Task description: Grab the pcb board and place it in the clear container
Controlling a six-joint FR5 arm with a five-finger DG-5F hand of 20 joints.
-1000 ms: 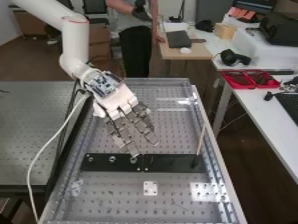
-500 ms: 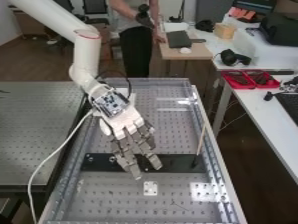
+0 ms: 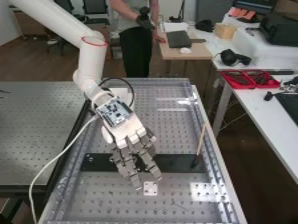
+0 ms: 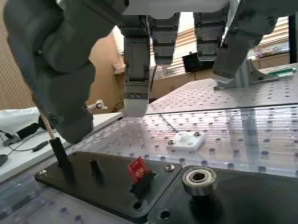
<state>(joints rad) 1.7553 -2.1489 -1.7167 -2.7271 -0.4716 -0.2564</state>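
Hand (image 3: 123, 131) open and empty, fingers loosely straight, aimed toward 5 o'clock in the high view, above the table (image 3: 96, 200); red PCB board (image 4: 138, 170) tilted but upright in a small black holder (image 4: 142, 186), on the dark plate (image 4: 100, 187) that bears the wooden rod (image 4: 45, 125); nothing touching the board. Close by, on the neighbouring plate (image 4: 256, 195), a bearing (image 4: 199, 180); where the clear container lies, cannot tell.

Step in hand, by my reading: lining up for a pinch; task at its start, board ungrasped.

Risks: board looks thin and small against thick fingers, so closing off-line from its flat faces would likely tip it or only brush an edge; bearing near enough that a wide sweep may knock it, or jam a finger before contact; rod at about 2 o'clock from the fingertips in the high view, could be caught if the hand swings that way. Coming too low, tips may hit plate or holder and stall; pulling sideways may bind the board, drag the holder or lose the grip; straight lift looks safer.
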